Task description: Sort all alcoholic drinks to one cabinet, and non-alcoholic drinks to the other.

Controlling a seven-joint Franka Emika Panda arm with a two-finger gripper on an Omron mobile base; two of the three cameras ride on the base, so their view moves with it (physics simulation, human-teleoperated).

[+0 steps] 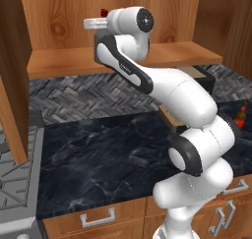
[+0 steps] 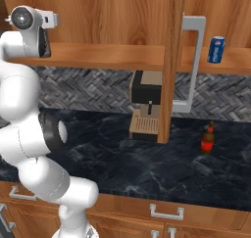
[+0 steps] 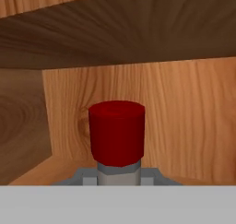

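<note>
Cabinets of wood hang above the dark marble desk; a coffee machine stands on the desk beneath them; the end effector, raised into the left cabinet, is closed on the liquor bottle with its red cap; the beer bottle stands on the desk; the blue soda can sits on the right cabinet's shelf.

Tight up here: the liquor bottle stands right ahead inside the left cabinet, wooden ceiling close above its red cap, back wall behind it, side wall close on the left of it, open shelf on the right.
</note>
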